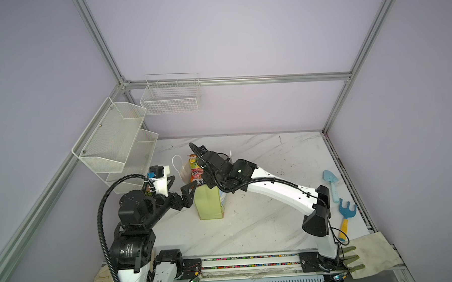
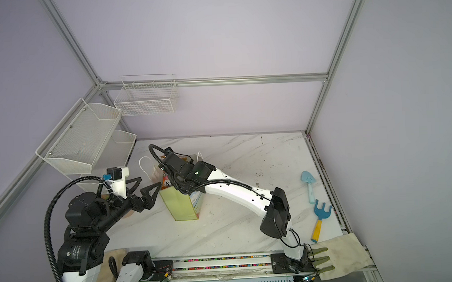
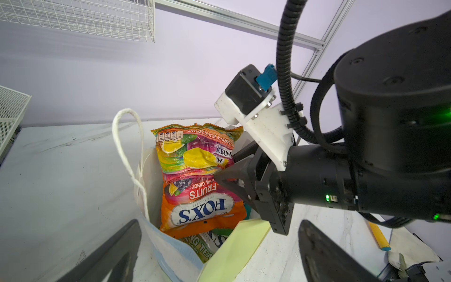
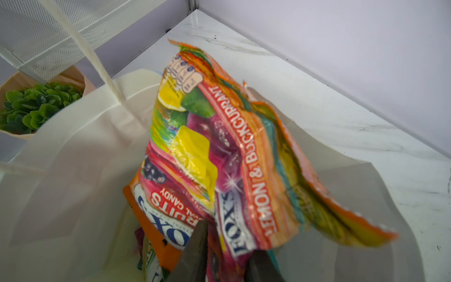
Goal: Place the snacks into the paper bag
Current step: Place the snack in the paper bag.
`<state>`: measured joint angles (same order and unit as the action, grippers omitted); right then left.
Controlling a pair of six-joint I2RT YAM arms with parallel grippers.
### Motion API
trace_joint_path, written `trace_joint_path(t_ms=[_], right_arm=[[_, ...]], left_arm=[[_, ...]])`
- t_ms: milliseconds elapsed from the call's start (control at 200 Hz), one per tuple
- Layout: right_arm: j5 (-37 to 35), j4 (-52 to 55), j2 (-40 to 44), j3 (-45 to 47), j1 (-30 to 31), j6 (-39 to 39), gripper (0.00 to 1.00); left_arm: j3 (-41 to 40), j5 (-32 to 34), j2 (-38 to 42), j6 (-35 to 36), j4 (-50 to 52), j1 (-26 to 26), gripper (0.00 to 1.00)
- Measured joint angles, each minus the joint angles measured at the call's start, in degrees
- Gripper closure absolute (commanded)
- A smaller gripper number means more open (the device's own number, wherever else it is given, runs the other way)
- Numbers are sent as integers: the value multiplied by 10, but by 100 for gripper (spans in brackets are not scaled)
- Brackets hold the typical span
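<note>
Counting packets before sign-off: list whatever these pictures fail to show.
- Packets lower in the paper bag: left wrist view, the FOX'S Fruits packet covers them; count unknown.
- Right gripper grip on the Lemon & Blackcurrant packet: right wrist view, fingertips blurred, cut by the frame edge.
- Potted plant: right wrist view, bag wall and edge crop it.

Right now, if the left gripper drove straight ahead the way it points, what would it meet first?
Most likely the paper bag. The left gripper is open and points at the bag's near top corner, which lies between its fingers in the left wrist view. Depth is unclear, so contact may be close.
</note>
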<state>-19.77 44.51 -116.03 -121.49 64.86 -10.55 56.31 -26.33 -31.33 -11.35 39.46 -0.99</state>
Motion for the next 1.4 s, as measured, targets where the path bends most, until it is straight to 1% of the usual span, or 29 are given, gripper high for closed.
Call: trace_joint_path(t_ms=[85, 145, 435, 530, 655, 795, 905, 995, 1100, 1400], right_arm=[[6, -1, 4, 4, 0, -1, 48], [9, -2, 10, 10, 0, -3, 44], [16, -16, 61, 29, 0, -6, 42], [16, -24, 66, 29, 0, -8, 35], [16, -23, 59, 19, -1, -14, 31], [28, -13, 22, -43, -8, -26, 31], [48, 13, -19, -111, -28, -38, 32], [59, 36, -43, -146, -42, -44, 34], [77, 60, -59, -156, -52, -45, 35], [117, 91, -111, -163, -47, -45, 37]], left_arm=[[0, 2, 0, 0, 0, 0, 1], [0, 2, 0, 0, 0, 0, 1], [0, 6, 0, 0, 0, 0, 1], [0, 7, 0, 0, 0, 0, 1], [0, 7, 0, 0, 0, 0, 1], [0, 8, 0, -1, 0, 0, 1], [0, 10, 0, 0, 0, 0, 1], [0, 11, 0, 0, 0, 0, 1], [0, 11, 0, 0, 0, 0, 1], [0, 11, 0, 0, 0, 0, 1]])
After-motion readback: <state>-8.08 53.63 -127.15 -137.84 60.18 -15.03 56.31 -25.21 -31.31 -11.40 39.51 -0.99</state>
